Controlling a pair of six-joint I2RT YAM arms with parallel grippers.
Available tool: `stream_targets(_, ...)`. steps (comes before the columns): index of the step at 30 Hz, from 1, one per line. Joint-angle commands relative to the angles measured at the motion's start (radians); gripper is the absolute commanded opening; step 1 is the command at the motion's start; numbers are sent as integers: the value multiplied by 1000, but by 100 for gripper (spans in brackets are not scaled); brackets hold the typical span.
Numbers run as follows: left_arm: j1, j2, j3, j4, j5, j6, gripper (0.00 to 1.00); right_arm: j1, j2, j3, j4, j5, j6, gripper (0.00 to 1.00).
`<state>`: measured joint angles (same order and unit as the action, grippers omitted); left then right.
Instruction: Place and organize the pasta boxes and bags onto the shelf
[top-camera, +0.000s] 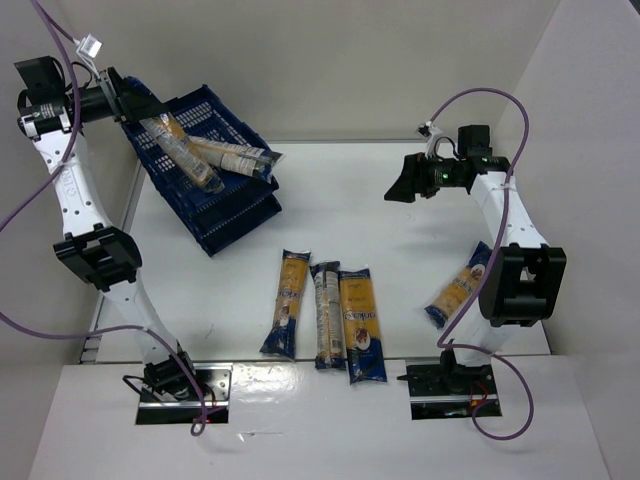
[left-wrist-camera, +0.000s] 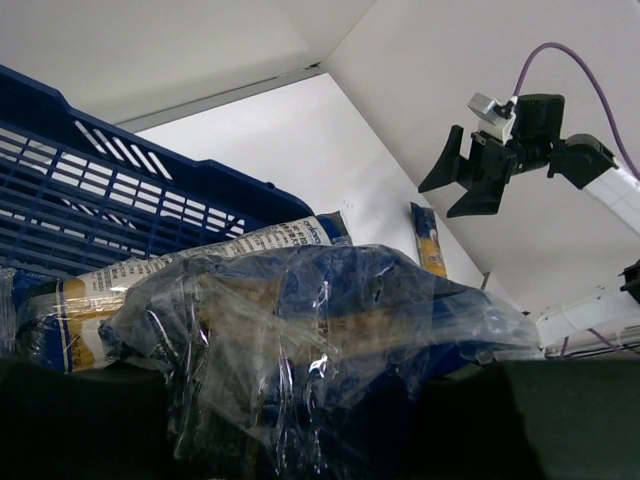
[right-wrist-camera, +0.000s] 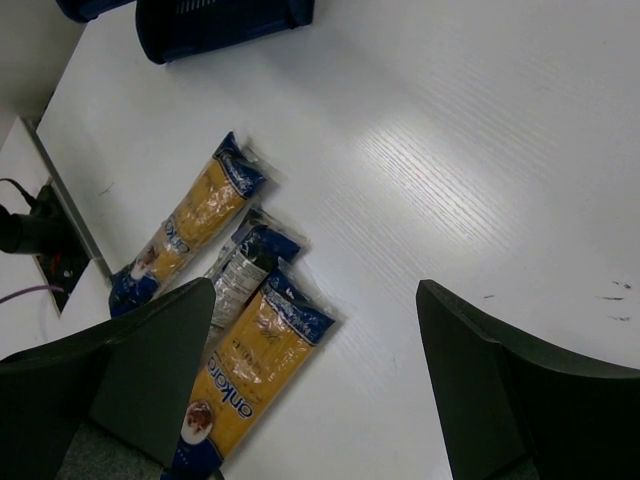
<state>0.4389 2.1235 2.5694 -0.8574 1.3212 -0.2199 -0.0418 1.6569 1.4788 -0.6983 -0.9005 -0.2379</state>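
Observation:
The shelf is a stack of dark blue lattice crates (top-camera: 232, 205) at the far left, also in the left wrist view (left-wrist-camera: 90, 190). My left gripper (top-camera: 138, 103) is shut on the end of a clear-wrapped pasta packet (top-camera: 185, 152) that lies slanted over the top crate. Its crumpled end fills the left wrist view (left-wrist-camera: 320, 320). A second packet (top-camera: 238, 156) lies in the crate beside it. Three packets (top-camera: 285, 305) (top-camera: 327, 315) (top-camera: 362, 325) lie side by side on the table, also in the right wrist view (right-wrist-camera: 250, 370). My right gripper (top-camera: 398, 188) is open and empty, high above the table.
Another pasta packet (top-camera: 458, 285) lies at the right next to the right arm's elbow joint. White walls close the table at the back and on both sides. Purple cables loop off both arms.

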Motion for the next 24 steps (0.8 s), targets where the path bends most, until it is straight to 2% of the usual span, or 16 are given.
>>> stream_targets(1, 1, -2, 6, 92, 95, -61, 0, 2, -43, -6, -4, -3, -24, 90)
stream_targets(9, 1, 42, 41, 92, 63, -70, 0, 2, -14, 12, -4, -3, -34, 90)
stream_targets(12, 1, 42, 151, 81, 42, -84, 0, 2, 7, 21, -4, -3, -34, 90)
stream_targets(16, -17, 44, 380, 67, 42, -133, 0, 2, 27, 21, -4, -14, -34, 90)
stream_targets(20, -28, -3, 445, 34, 52, -133, 0, 2, 37, 50, -23, -23, -34, 90)
stream_targets(22, -28, -4, 545, 6, 52, -101, 0, 2, 46, 61, -32, -32, -34, 90)
stream_targets(24, -28, -52, 545, -29, 27, -44, 0, 2, 46, 61, -32, -32, -43, 90)
